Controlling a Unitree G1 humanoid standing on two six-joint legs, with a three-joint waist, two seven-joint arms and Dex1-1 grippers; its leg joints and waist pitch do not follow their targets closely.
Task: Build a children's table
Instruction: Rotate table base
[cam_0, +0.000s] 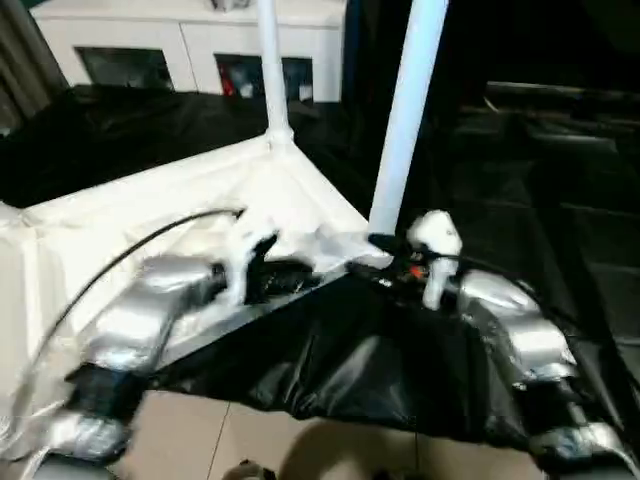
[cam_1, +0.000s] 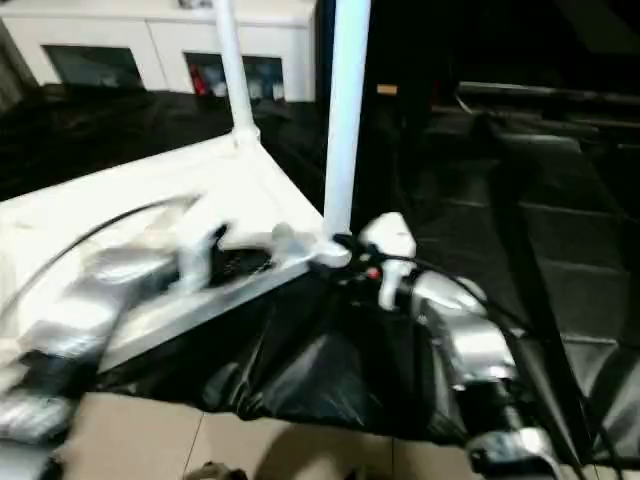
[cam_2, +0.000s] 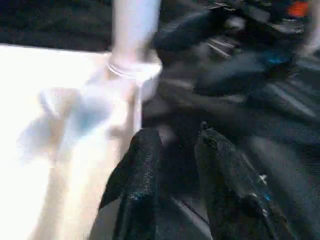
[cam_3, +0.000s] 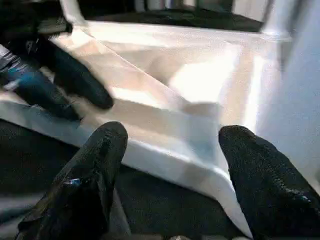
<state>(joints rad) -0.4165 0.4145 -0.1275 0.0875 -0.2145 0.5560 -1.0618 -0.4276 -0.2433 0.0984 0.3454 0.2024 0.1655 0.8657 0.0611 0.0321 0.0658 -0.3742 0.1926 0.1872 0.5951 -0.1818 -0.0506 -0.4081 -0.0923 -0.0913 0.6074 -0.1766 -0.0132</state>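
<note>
The white tabletop lies underside up on a black sheet. Two white legs stand upright in its corner sockets, one at the far corner and one at the near right corner. My left gripper hovers at the tabletop's near edge, close to the near leg's socket. Its fingers stand a little apart with nothing between them. My right gripper is at the base of the near leg, open wide, its fingers facing the tabletop's corner. The leg stands just beside them.
A white cabinet with glass doors stands at the back. The black sheet hangs over the front edge above a tiled floor. A black cable arcs over my left forearm. Dark panels lie to the right.
</note>
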